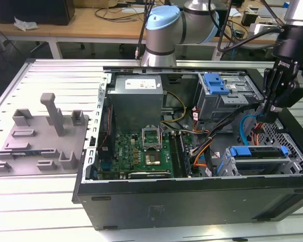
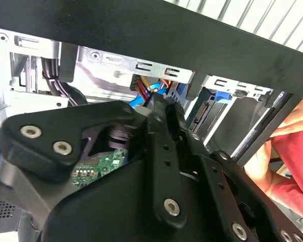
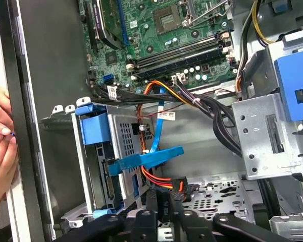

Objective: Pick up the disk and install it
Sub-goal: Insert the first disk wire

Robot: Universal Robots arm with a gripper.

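Note:
The disk (image 1: 257,152) sits inside the drive cage (image 1: 293,160) at the exterior view's right end of the open computer case, its blue carrier frame showing on top. In the first wrist view the disk (image 3: 102,174) stands edge-on in that cage behind a blue tab. My gripper (image 1: 266,108) hangs inside the case just beyond the cage, over a bundle of orange, red and blue cables (image 3: 164,179). Its black fingers (image 3: 151,204) are only partly shut. In the second wrist view the gripper (image 2: 154,101) points at the same cables.
A second drive cage with a blue latch (image 1: 215,83) stands behind, beside the grey power supply (image 1: 137,96). The motherboard (image 1: 141,151) covers part of the case floor. A person's hand (image 3: 0,151) rests at the case edge. A grey fixture (image 1: 45,131) lies on the table outside.

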